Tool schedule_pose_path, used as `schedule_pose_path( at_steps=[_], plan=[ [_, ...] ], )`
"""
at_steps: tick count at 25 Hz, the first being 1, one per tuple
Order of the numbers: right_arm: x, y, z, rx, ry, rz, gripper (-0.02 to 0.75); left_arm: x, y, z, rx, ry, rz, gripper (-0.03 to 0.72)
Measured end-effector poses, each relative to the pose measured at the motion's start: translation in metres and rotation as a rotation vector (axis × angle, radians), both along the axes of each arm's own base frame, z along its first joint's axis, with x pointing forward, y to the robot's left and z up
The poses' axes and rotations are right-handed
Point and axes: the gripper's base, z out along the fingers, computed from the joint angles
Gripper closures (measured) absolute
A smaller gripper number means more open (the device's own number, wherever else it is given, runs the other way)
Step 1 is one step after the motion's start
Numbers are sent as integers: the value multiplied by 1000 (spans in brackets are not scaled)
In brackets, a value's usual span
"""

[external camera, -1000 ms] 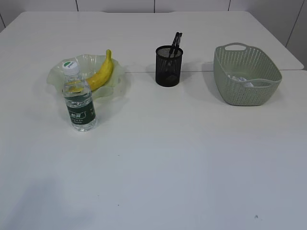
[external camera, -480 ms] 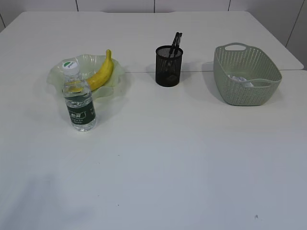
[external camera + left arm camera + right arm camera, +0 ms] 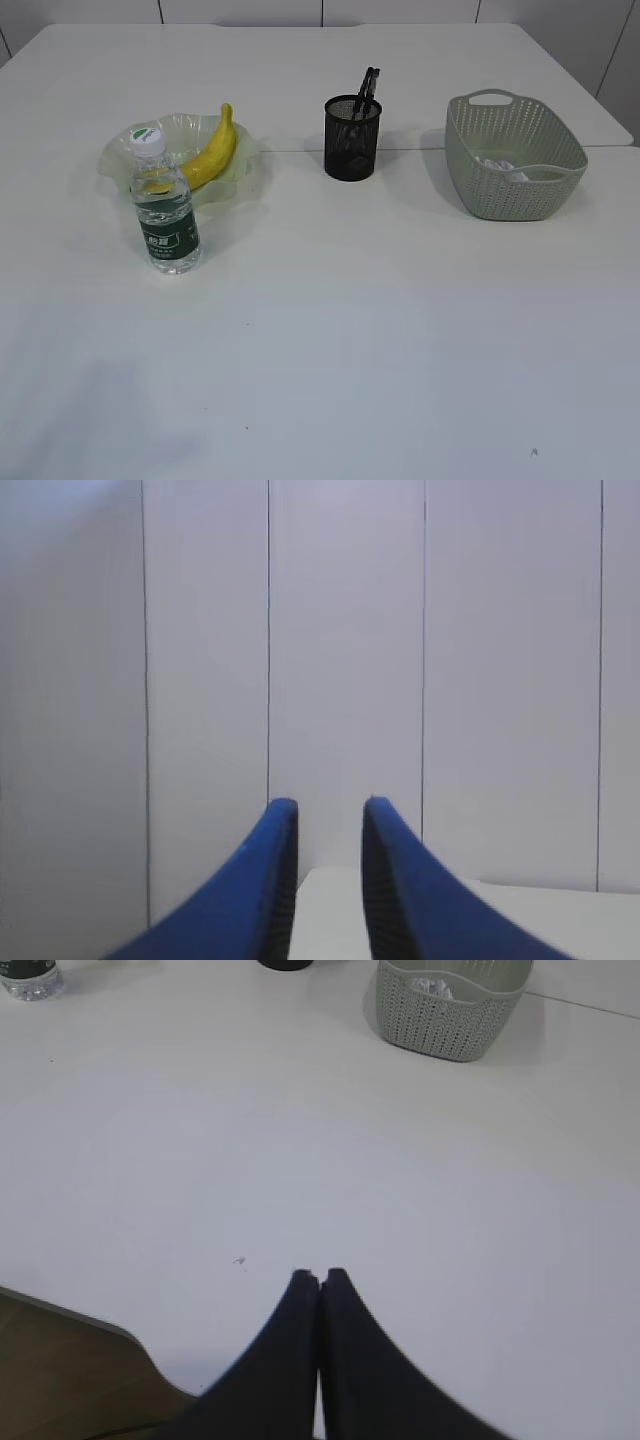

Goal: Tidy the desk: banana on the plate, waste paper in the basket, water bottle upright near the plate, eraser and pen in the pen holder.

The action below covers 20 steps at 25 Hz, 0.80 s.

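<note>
Your left tool (image 3: pixel 330 810) hangs slightly parted, empty; right tool (image 3: pixel 319 1278) clenched, empty, over the worktop (image 3: pixel 400 330). Banana (image 3: pixel 212 152) lies in the plate (image 3: pixel 240 170), water bottle (image 3: pixel 166 205) upright at its 7 o'clock.

The near half of the desk (image 3: pixel 380 360) lies open from left to right. Along the far side stand the obstacles: the water bottle (image 3: pixel 166 207) just in front of the plate (image 3: pixel 240 160) at left, the pen holder (image 3: pixel 352 140) in the middle, the basket (image 3: pixel 512 155) at right, with clear gaps between them.
</note>
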Motion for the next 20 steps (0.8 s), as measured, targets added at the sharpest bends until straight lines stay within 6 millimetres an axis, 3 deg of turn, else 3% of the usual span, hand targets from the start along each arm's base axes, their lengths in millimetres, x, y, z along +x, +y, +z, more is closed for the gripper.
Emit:
schedule_pose_path(
  at_steps=[13, 20],
  plan=[
    [0, 0, 0, 0, 0, 0, 748, 1, -21, 5, 104, -46, -203, 544],
    [0, 0, 0, 0, 0, 0, 748, 5, -22, -3, 51, -25, -236, 544]
  ],
)
